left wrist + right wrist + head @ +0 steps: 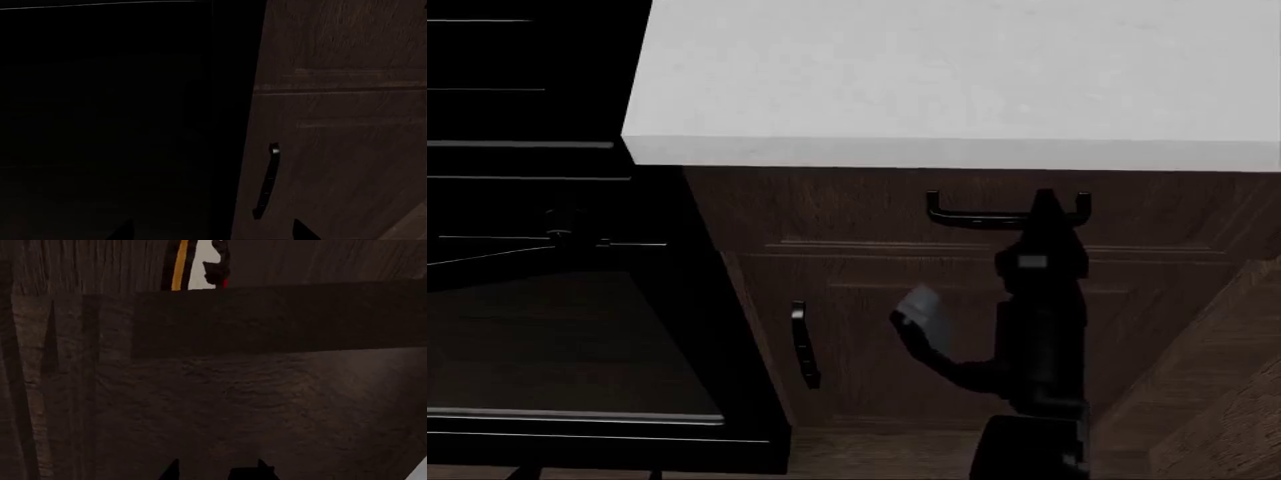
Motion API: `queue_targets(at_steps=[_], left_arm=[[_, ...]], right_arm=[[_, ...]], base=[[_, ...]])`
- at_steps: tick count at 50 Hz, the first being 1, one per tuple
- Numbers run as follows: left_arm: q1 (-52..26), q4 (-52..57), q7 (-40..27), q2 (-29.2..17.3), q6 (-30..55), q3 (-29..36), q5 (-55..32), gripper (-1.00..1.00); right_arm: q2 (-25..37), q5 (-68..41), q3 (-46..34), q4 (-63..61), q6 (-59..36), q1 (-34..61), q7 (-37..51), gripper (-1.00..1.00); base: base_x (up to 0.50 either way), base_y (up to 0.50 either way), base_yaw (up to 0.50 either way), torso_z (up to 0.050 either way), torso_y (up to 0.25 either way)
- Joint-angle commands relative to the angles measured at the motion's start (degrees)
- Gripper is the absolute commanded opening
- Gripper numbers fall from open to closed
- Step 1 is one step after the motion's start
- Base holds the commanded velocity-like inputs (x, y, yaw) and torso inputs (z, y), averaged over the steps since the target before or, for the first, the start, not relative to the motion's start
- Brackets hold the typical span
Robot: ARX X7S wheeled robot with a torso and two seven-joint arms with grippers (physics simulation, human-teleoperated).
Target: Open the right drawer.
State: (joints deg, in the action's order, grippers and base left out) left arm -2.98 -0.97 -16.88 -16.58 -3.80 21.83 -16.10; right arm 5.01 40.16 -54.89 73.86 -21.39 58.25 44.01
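Under the wide white stone countertop, right of the black oven front, your wide shallow dark brown wood-grain right drawer sits closed. Your right gripper reaches its horizontal black bar handle; I cannot tell either gripper's jaw state.

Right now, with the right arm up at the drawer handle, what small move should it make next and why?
Probably close the right gripper on the bar handle. In the head view its tip sits at the handle of the right drawer, whose front looks flush under the countertop; whether the gripper is closed cannot be told.
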Motion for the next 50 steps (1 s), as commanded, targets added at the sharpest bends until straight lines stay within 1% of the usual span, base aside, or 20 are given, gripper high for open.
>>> queue_targets(at_steps=[1, 9, 11, 13, 16, 20, 31, 38, 50], left_arm=[[-0.2, -0.4, -0.2, -0.1, -0.2, 0.2, 0.1, 1.00], [-0.2, -0.4, -0.3, -0.1, -0.1, 0.3, 0.0, 1.00], [-0.2, -0.1, -0.5, -0.2, 0.0, 0.4, 0.0, 1.00], [-0.3, -0.5, -0.4, -0.1, -0.2, 0.4, 0.1, 1.00], [-0.2, 0.1, -0.7, -0.3, 0.2, 0.5, 0.0, 1.00], [-0.2, -0.1, -0.7, -0.2, -0.1, 0.5, 0.0, 1.00], [-0.2, -0.4, -0.7, -0.3, -0.5, 0.6, -0.1, 1.00], [-0.2, -0.2, -0.9, -0.4, -0.4, 0.7, -0.2, 1.00], [-0.3, -0.2, -1.1, -0.5, -0.3, 0.9, -0.4, 1.00]], right_arm=[[-0.7, -11.0, -10.4, 1.0, 2.7, 3.0, -4.6, -1.00], [-0.5, -12.3, -13.2, 0.6, 2.2, 3.0, -4.0, -1.00], [0.7, -11.9, -13.5, -2.6, 0.8, 2.3, -4.6, -1.00], [3.8, -10.8, -13.7, -11.0, -3.3, 0.5, -6.7, -1.00], [6.8, -9.9, -13.8, -18.9, -7.0, -1.4, -8.2, -1.00], [8.9, -9.1, -13.8, -24.3, -9.6, -2.9, -9.4, -1.00], [12.7, -7.2, -14.5, -34.1, -14.3, -5.1, -11.9, -1.00], [16.1, -5.3, -15.0, -42.8, -19.0, -7.3, -14.5, -1.00], [19.1, -2.7, -16.2, -50.3, -22.9, -8.8, -16.9, -1.00]], base=[[0.00, 0.00, 0.00, 0.000, 0.000], [0.01, 0.00, 0.00, -0.003, 0.000], [0.01, 0.00, 0.00, 0.000, 0.000], [0.01, 0.00, 0.00, 0.000, 0.000], [0.00, 0.00, 0.00, -0.004, 0.000], [0.01, 0.00, 0.00, 0.000, 0.000], [0.00, 0.00, 0.00, -0.001, -0.002], [0.00, 0.00, 0.00, 0.000, -0.001], [0.00, 0.00, 0.00, 0.000, 0.000]])
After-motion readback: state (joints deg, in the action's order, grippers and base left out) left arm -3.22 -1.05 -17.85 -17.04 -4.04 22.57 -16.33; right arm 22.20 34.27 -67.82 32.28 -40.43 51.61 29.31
